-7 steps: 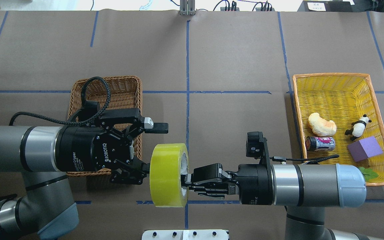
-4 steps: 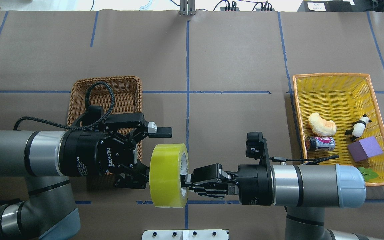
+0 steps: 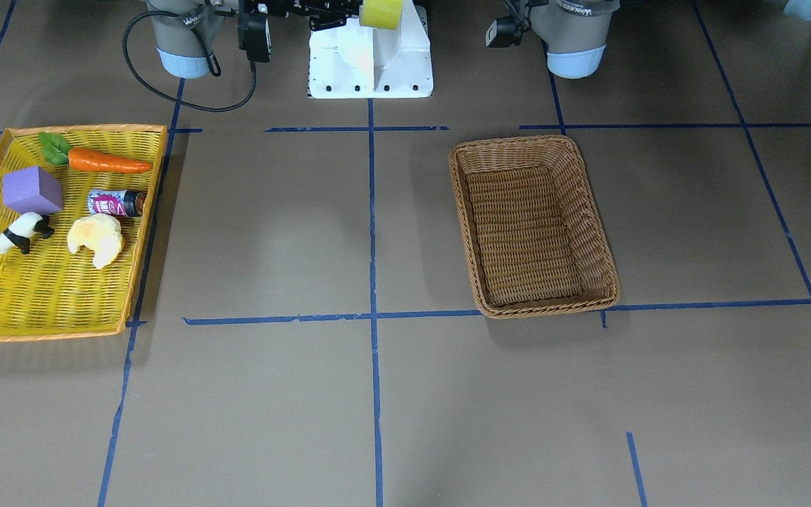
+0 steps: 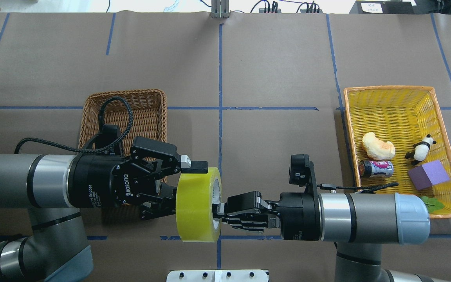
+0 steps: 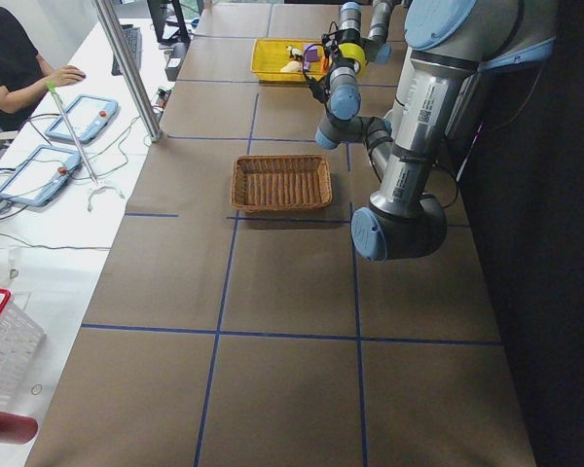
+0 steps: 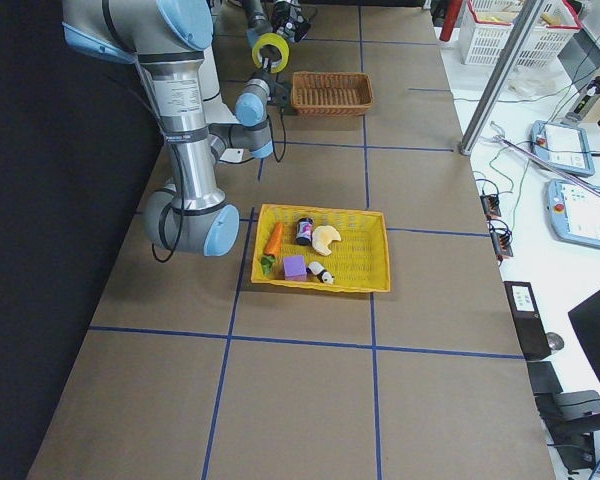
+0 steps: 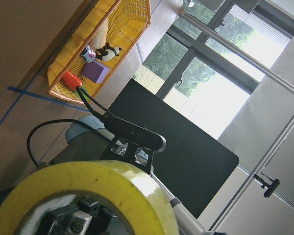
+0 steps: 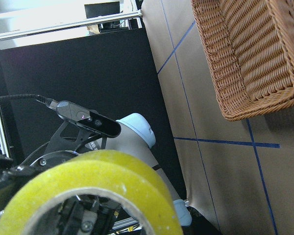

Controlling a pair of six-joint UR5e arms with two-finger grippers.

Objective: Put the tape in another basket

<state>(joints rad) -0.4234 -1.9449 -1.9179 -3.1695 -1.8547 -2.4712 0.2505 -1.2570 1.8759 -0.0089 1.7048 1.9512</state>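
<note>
The right fingers are pinching the tape over the worktop's robot-side edge, its axis running end to end. The left fingers, spread, are straddling it, nearer the basket.

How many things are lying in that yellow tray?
5. In the yellow tray: a carrot at one end, a purple cube and a small bottle next to it, then a panda and a croissant toward the middle. None seems hidden.

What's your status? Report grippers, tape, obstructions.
Right gripper shut on tape, roll held off the table. Left gripper jaws straddle its wall, grip unconfirmed. Basket empty, nothing blocking.
</note>
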